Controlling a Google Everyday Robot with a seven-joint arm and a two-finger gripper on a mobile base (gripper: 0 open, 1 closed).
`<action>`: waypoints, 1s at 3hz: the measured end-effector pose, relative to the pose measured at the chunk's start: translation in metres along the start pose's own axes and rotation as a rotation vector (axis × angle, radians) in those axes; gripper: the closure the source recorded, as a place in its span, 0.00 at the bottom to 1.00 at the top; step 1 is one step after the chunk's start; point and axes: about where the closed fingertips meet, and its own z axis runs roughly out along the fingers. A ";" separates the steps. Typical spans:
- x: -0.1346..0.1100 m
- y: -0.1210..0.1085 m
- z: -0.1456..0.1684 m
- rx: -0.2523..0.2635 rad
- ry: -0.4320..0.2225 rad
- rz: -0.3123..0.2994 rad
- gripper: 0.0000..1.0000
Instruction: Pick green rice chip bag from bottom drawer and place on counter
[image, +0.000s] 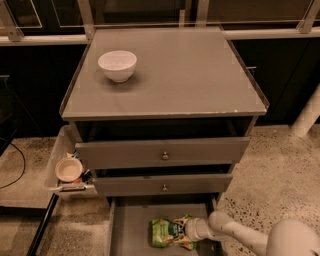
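The green rice chip bag (166, 233) is seen lying flat on the floor of the bottom drawer (131, 227), right of the middle. Its bright green face with pale markings is turned upward, and its long side is set across the drawer. The drawer is pulled out, and its flat grey floor is exposed to the left of the bag. The gripper (186, 231) is placed at the bag's right end, inside the drawer. The counter (175, 75), a flat grey square top with a thin rim, is chipped along its front edge.
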 end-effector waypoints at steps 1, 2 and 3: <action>0.000 0.000 0.000 0.000 0.000 0.000 0.87; 0.000 0.000 0.000 0.000 0.000 0.000 1.00; 0.000 0.000 0.000 0.000 0.000 0.000 1.00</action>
